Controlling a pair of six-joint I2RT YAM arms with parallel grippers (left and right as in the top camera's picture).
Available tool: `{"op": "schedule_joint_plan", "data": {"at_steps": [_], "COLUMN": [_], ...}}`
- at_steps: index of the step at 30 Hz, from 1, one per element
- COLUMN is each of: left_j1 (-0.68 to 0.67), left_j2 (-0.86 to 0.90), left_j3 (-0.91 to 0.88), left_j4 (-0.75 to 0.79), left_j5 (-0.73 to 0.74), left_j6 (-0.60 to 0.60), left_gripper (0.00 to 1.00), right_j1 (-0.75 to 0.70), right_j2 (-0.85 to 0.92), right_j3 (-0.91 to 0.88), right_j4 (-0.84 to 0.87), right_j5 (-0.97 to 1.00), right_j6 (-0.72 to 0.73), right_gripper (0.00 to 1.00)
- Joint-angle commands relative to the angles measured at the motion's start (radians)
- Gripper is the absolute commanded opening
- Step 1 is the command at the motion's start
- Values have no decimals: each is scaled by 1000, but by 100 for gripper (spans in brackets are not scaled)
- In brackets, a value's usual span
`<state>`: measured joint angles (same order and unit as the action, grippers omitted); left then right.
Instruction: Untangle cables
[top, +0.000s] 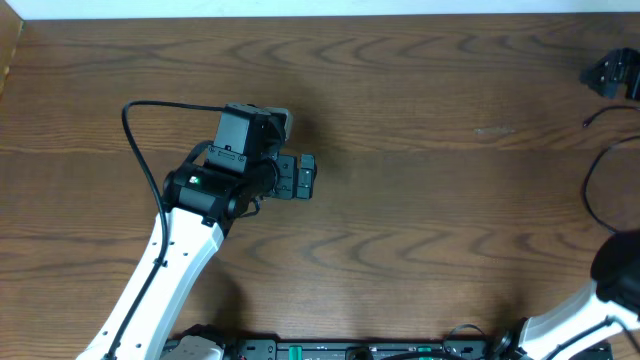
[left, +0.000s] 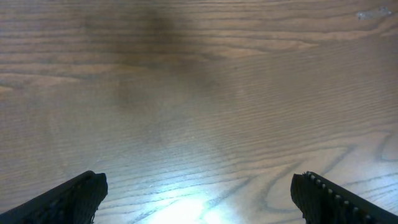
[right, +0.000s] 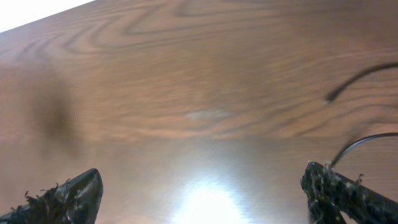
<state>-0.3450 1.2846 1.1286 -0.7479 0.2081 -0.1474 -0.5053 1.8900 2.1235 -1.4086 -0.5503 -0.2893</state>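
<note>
The cables (top: 600, 170) are found at the far right edge of the wooden surface (top: 420, 80) in the overhead view, one thin black cord curving in a loop and a short free end lying just above it, with a dark lump at the top right corner that is the right hand. The left hand (top: 300, 178) is seen well apart from them, out over the middle-left of the surface, its fingers pointing right toward the cords; in the left wrist view both dark fingertips (left: 74, 196) are spread wide with nothing but bare wood between them, so it is judged open and empty. The right arm is only partly caught at the lower right corner overhead and its hand is seen at the top right corner, and in the right wrist view its fingertips (right: 68, 196) are likewise parted wide and nothing is held. There a thin black cord (right: 364, 144) is seen curving in right beside the right-hand fingertip, and a second free end (right: 354, 81) lies a little further up and out. The right hand is clearly judged the nearer one, with the cords lying ahead and toward its right side; whether the cord touches that fingertip cannot be told
</note>
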Motion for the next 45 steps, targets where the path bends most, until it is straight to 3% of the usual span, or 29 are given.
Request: {"op": "schedule_joint_plan", "data": {"at_steps": [1,10,21,30,35,45], "left_j1": [-1,0,2,2,2,2], "left_j2": [-6,-45,-143,-202,-209,-209], "left_j3": [9,9,9,9,9,9], "left_j4": [5,8,8,4,5,10], "left_j5": [-19,-23,-58,-97,-98,-97], "left_j6": [24,66,114,118,118,117], "left_gripper": [100,100,100,100,100,100], "right_j1": [29,77,101,386,517,612], "right_j2": [-108,-473,-892,-1107,-1163,-1357], "right_j3": [14,14,14,14,-2,-171], "right_j4": [-59,-153,-96,-108,-218,-290], "right_j5": [-108,-69,-50,86,298,477], "right_j6": [-103,-131,-131,-126,-36,82], "right_gripper": [99,99,99,99,99,99]}}
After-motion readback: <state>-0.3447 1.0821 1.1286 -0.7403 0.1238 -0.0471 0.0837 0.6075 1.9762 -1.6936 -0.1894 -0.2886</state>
